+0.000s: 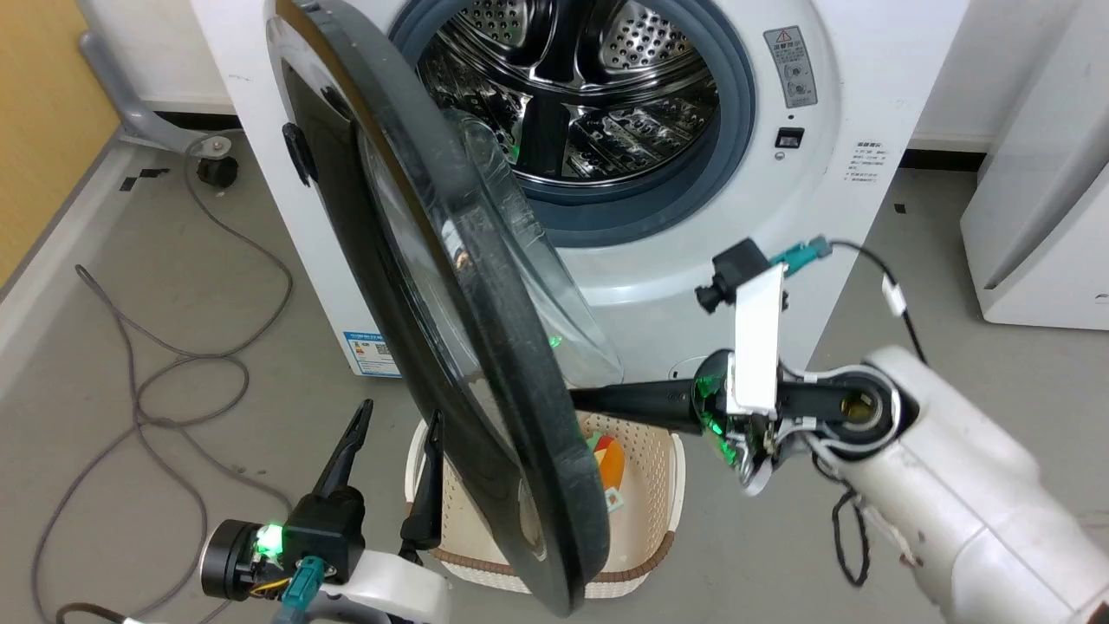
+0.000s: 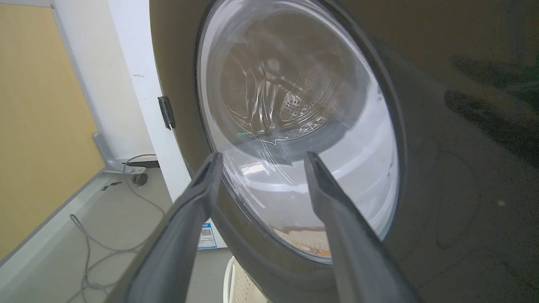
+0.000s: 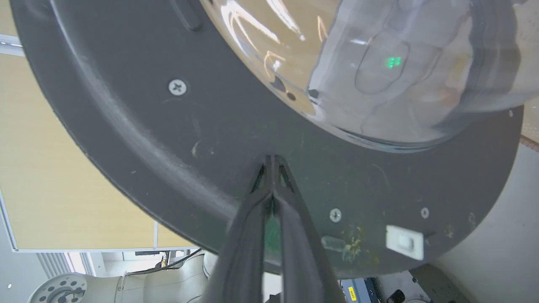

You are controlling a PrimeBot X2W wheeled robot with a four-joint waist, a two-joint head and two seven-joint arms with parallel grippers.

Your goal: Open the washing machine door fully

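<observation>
The washing machine (image 1: 866,87) stands with its steel drum (image 1: 589,87) exposed. Hinged on the left, the washing machine door (image 1: 485,347) is swung out and stands nearly edge-on to the head view. My right gripper (image 1: 579,399) reaches in from the right. It is shut, and its fingertips (image 3: 271,162) press on the door's matte black inner face (image 3: 168,147) just below the glass bowl (image 3: 400,63). On the door's outer side, my left gripper (image 1: 394,433) is open, close to the glossy face (image 2: 442,168) and its window (image 2: 294,105). I cannot tell whether it touches.
A cream perforated basket (image 1: 645,511) with coloured items sits on the floor right under the door's lower edge. Grey cables (image 1: 139,364) loop over the floor at the left. A second white appliance (image 1: 1040,217) stands at the right. A yellow panel (image 1: 43,104) lines the left side.
</observation>
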